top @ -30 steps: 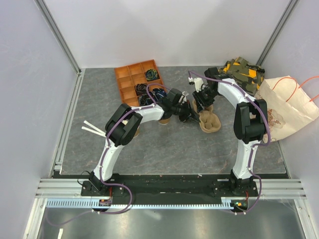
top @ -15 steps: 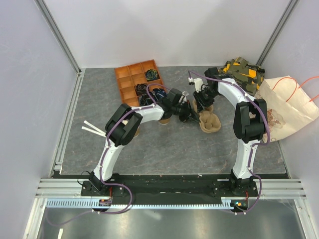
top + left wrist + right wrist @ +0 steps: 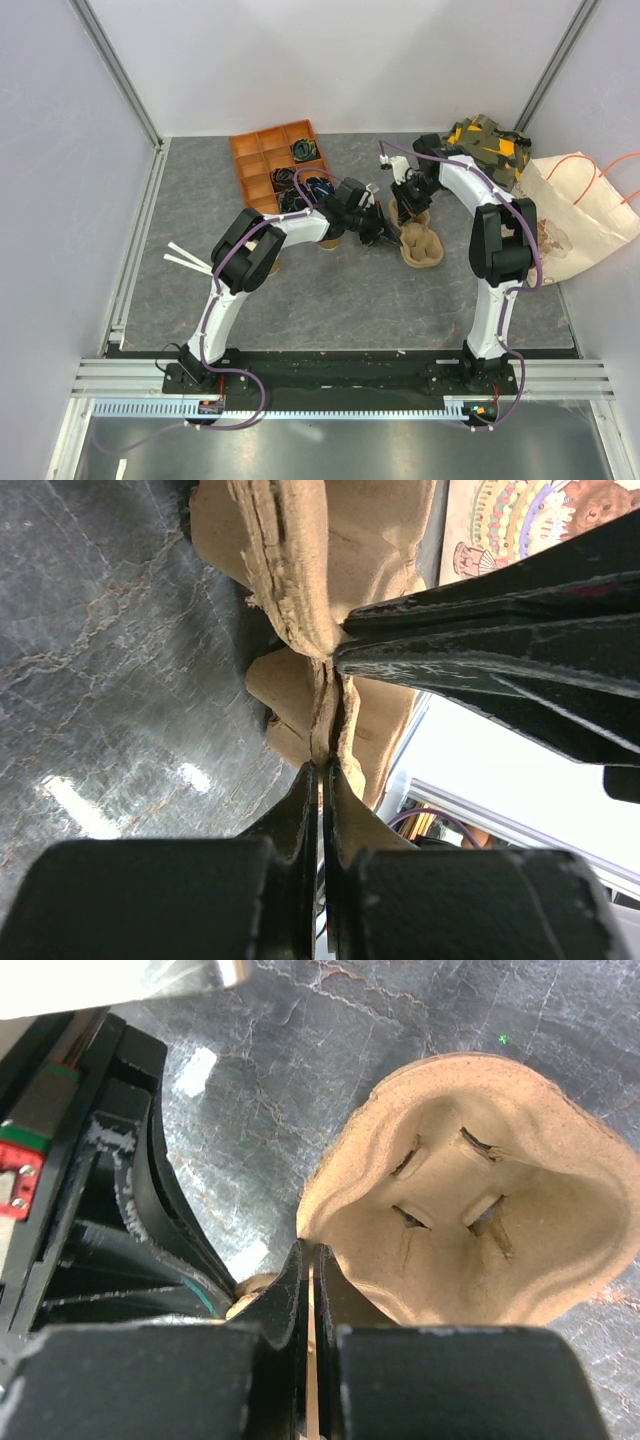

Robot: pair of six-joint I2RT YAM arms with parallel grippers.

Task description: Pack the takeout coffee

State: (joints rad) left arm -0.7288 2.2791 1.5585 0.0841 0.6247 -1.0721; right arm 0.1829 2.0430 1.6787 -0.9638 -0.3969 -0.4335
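So, left gripper (image 3: pixel 322 780) clamped shut on carrier (image 3: pixel 470 1210) rim, right gripper (image 3: pixel 308 1260) pinched same rim just beside it. We figured: steadying carrier for loading. Pocket we saw sat empty. Couldn't spot coffee near carrier, maybe under arms.

The right gripper (image 3: pixel 309 1252) rises from the bottom centre of the frame, its two black fingers pressed together with only a thin tan sliver between them. Their tips pinch the left rim of the pulp cup carrier (image 3: pixel 500 1260). One round pocket of the carrier fills the centre right, open toward the camera, with four short slits cut in a cross at its bottom. At the left, the left gripper (image 3: pixel 228 1288) slants down to the same rim, just beside the right one. The grey marbled table (image 3: pixel 420 1050) fills the upper part.
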